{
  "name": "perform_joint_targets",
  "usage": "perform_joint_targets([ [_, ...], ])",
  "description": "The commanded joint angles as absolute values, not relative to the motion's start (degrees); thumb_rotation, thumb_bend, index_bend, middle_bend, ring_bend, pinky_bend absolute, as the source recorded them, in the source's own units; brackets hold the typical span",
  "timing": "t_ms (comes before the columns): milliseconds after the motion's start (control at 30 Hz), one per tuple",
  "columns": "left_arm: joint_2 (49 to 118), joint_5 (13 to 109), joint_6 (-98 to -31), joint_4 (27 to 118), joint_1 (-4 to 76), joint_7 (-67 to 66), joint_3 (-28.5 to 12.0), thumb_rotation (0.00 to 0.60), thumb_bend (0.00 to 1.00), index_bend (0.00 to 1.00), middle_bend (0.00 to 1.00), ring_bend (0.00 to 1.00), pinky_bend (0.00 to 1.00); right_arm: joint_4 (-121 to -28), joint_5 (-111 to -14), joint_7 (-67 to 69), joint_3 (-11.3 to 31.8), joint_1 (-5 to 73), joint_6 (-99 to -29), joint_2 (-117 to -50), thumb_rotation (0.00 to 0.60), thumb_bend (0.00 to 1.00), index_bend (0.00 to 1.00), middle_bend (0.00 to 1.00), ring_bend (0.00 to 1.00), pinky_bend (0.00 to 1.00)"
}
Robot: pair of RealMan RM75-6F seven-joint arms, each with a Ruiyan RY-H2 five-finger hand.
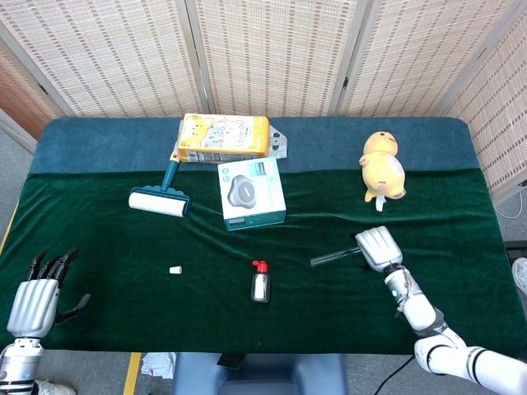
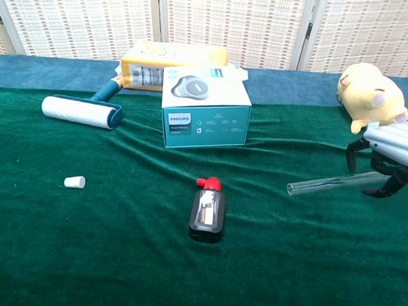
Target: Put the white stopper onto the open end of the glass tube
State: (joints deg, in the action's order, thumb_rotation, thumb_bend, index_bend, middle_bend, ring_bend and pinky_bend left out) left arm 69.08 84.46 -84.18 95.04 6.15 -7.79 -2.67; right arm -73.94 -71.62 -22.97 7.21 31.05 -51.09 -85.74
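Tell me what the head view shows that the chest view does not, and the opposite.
Only the head view shows the left robot hand, open at the near left table edge, and the floor around the table. Only the chest view makes the PHILIPS lettering on the teal box readable and shows the right robot hand with fingers arched over the glass tube. Both share the white stopper, red-capped bottle, lint roller, yellow box and yellow plush toy.
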Motion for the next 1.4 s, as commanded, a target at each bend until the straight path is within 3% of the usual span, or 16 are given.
perform_joint_targets([
  [33,69.1,84.4,-84.1,95.0,6.2,-7.9,-2.7,0.6,0.32,0.12,0.25,0.2,0.01,-73.3,-71.4,-23.0,7.0,31.6,-50.6,-86.3,0.556,0.32,0.44,0.96,1.0,1.0],
  [300,69.2,83.9,-84.0,94.8,6.1,-7.7,-2.7,0.6,0.32,0.12,0.25,0.2,0.01,-73.1,-71.3,-22.9,6.4,32.9,-49.9,-87.1,0.557,0.34,0.46,0.96,1.0,1.0],
  [567,69.5,83.7,-83.8,94.1,6.1,-7.2,-2.7,0.6,0.32,0.12,0.25,0.2,0.01,-73.1,-69.9,-23.6,6.3,33.9,-49.2,-87.0,0.555,0.47,0.49,0.96,1.0,1.0],
  [800,69.7,83.5,-83.6,93.6,6.2,-6.8,-2.7,0.6,0.32,0.12,0.25,0.19,0.0,-73.5,-68.5,-24.6,5.9,34.4,-48.9,-87.0,0.555,0.51,0.53,0.96,1.0,1.0],
  [1133,69.2,84.2,-82.2,92.9,7.8,-6.2,-3.4,0.6,0.32,0.13,0.25,0.2,0.01,-76.6,-68.9,-21.8,6.1,33.3,-52.0,-84.8,0.552,0.65,0.78,0.99,1.0,1.0],
  [1300,69.2,84.4,-78.8,91.5,10.6,-5.4,-4.3,0.6,0.32,0.16,0.25,0.24,0.06,-81.5,-70.8,-20.1,6.3,31.4,-56.5,-80.8,0.553,0.7,0.83,1.0,1.0,1.0],
  [1400,69.9,84.2,-76.4,89.7,12.7,-5.1,-5.1,0.6,0.32,0.2,0.32,0.32,0.11,-85.7,-72.0,-19.2,6.8,30.2,-59.7,-77.5,0.552,0.71,0.83,1.0,1.0,1.0],
])
